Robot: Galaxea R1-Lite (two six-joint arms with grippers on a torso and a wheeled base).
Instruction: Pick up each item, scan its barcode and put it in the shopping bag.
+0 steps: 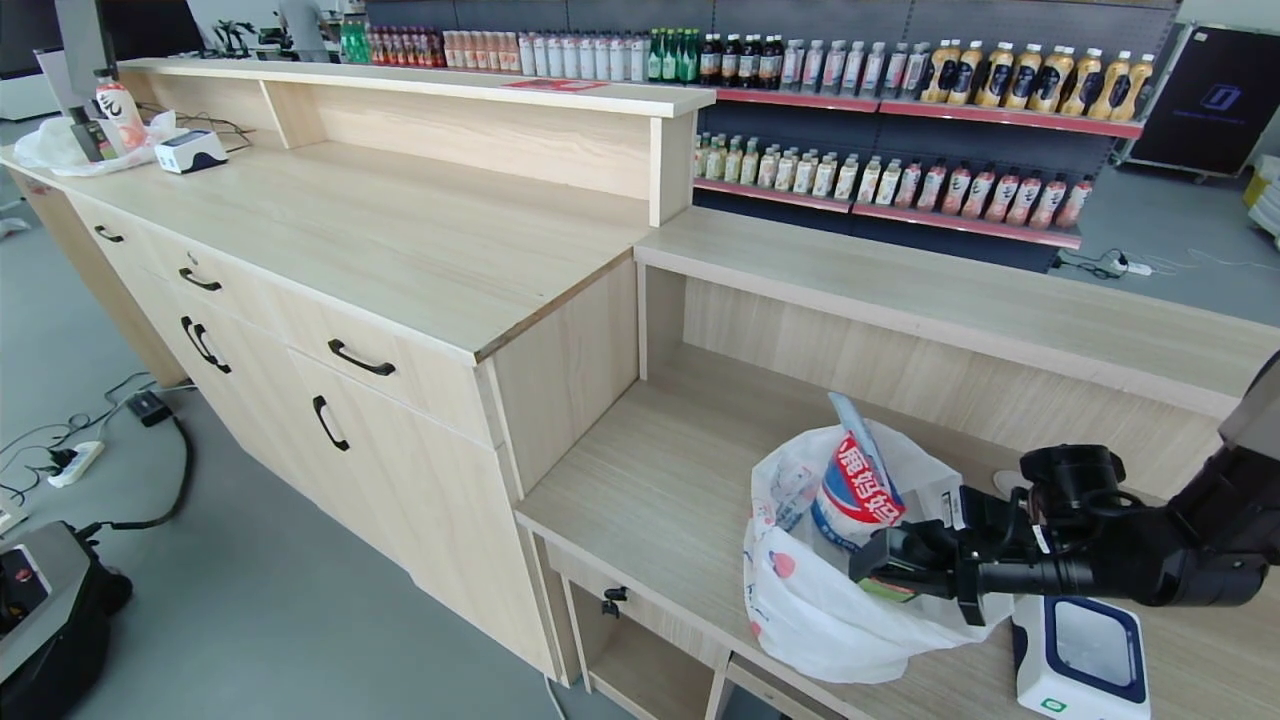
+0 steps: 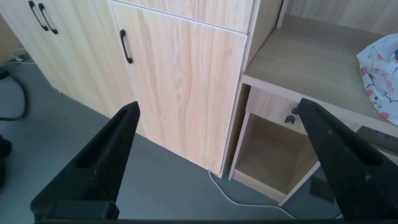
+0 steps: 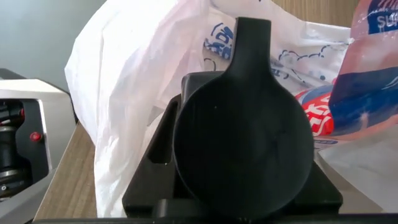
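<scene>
A white shopping bag (image 1: pixel 830 600) stands open on the low counter (image 1: pixel 660 480), with a red, white and blue snack packet (image 1: pixel 858 490) sticking up out of it. My right gripper (image 1: pixel 885 572) is at the bag's mouth, shut on a small item with a green and red edge (image 1: pixel 893 591). In the right wrist view a black round part blocks the middle, with the bag (image 3: pixel 130 81) and the packet (image 3: pixel 367 93) behind it. My left gripper (image 2: pixel 217 165) hangs open over the floor in front of the cabinet, holding nothing; the bag (image 2: pixel 382 71) shows at the edge.
A white and blue barcode scanner (image 1: pixel 1080 655) sits on the low counter right of the bag. The tall counter (image 1: pixel 380 240) with drawers stands to the left, and an open shelf (image 2: pixel 273 155) lies under the low counter. Cables and a power strip (image 1: pixel 75 462) lie on the floor.
</scene>
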